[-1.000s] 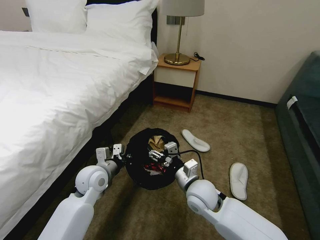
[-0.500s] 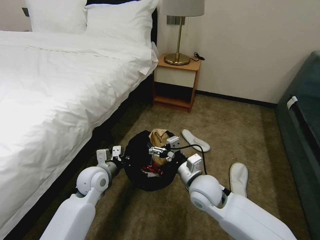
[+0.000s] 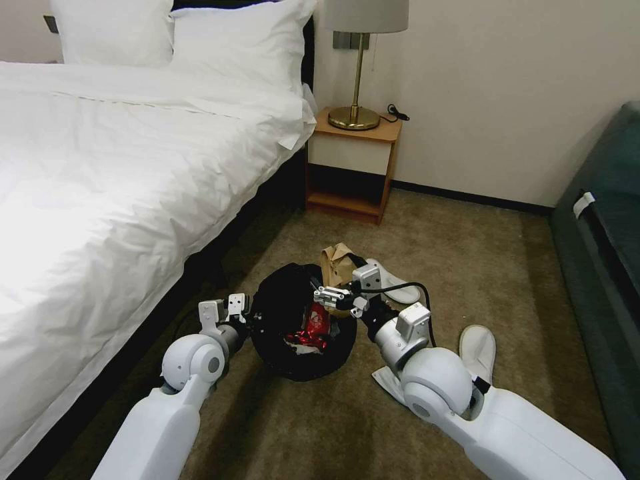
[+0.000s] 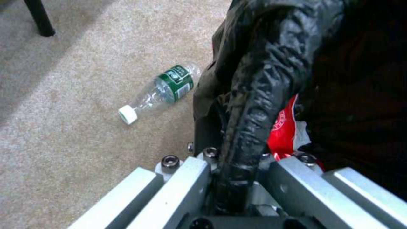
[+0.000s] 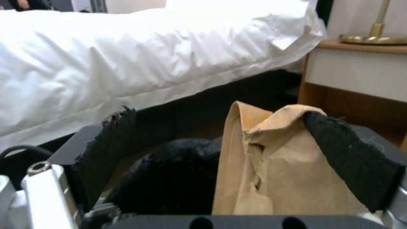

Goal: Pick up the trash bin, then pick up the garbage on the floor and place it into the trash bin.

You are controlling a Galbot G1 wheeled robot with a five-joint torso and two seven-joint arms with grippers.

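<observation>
The trash bin (image 3: 287, 313) is a round bin lined with a black bag, on the carpet beside the bed. My left gripper (image 3: 250, 315) is shut on its near-left rim; the left wrist view shows the fingers (image 4: 190, 178) clamping the bag's rolled edge (image 4: 250, 105). Red wrappers (image 3: 313, 327) lie inside. My right gripper (image 3: 335, 297) is at the bin's far-right rim, open. A brown paper bag (image 3: 335, 261) stands against one pad (image 5: 352, 156), with a gap to the other pad (image 5: 106, 149). A green-labelled bottle (image 4: 163, 90) lies on the carpet by the bin.
Two white slippers lie right of the bin, one (image 3: 397, 283) partly behind my right wrist, one (image 3: 477, 352) by my elbow. The bed (image 3: 100, 187) fills the left. A nightstand (image 3: 353, 167) with a lamp stands at the wall, and a dark sofa (image 3: 600, 267) lines the right.
My right gripper rose out of the bin and moved to its far-right rim. The brown paper bag came up and went along with it. My left gripper kept its hold.
</observation>
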